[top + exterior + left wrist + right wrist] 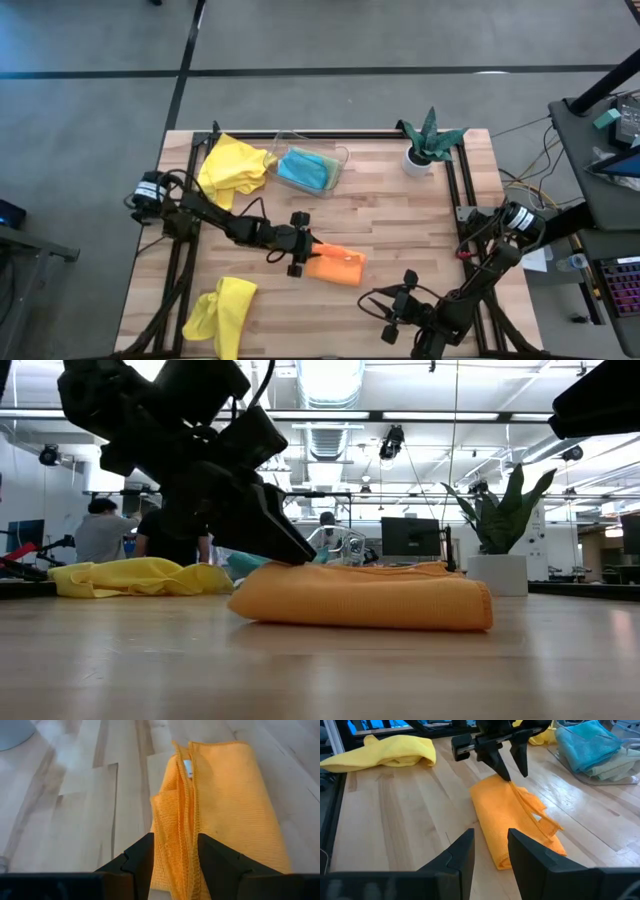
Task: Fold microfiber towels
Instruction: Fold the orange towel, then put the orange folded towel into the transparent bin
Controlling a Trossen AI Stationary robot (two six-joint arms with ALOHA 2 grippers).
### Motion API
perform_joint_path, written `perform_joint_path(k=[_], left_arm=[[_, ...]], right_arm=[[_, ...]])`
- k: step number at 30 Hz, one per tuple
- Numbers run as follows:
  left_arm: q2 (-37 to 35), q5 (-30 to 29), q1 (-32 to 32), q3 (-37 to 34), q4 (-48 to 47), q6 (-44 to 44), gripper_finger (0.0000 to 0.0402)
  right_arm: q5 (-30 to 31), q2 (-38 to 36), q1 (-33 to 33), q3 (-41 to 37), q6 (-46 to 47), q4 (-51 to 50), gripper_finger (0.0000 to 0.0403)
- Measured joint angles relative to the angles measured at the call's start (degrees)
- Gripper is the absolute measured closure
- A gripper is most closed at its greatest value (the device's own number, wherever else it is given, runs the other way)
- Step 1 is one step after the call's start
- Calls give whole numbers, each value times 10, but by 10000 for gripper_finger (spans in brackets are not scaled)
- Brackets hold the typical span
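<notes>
The left end effector is part open at the nine o'clock edge of the folded orange microfiber towel on the wooden tabletop. The right end effector waits at five o'clock from it, fingers slightly spread, holding nothing.

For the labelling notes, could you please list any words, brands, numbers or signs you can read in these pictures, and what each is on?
No text can be read in any view.
Orange towel: a small white tag sits at its hem; any print on it is too blurred to read.
Monitors in the room behind the table: screens too far off to read.
Left gripper, part open at the towel's edge, shows no marking.
</notes>
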Motion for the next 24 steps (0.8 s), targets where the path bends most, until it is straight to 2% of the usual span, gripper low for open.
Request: perform_joint_path(k=[8,17,21,24], left_arm=[[-9,0,0,8,1,10,265],[-58,4,-6,7,-9,33,265],[-87,11,-40,14,-55,56,265],[-91,-20,-83,28,-84,78,265]], right_arm=[[0,0,0,0,0,2,294],[0,0,0,-1,1,4,294],[0,0,0,-2,1,4,294],[0,0,0,-4,1,4,294]])
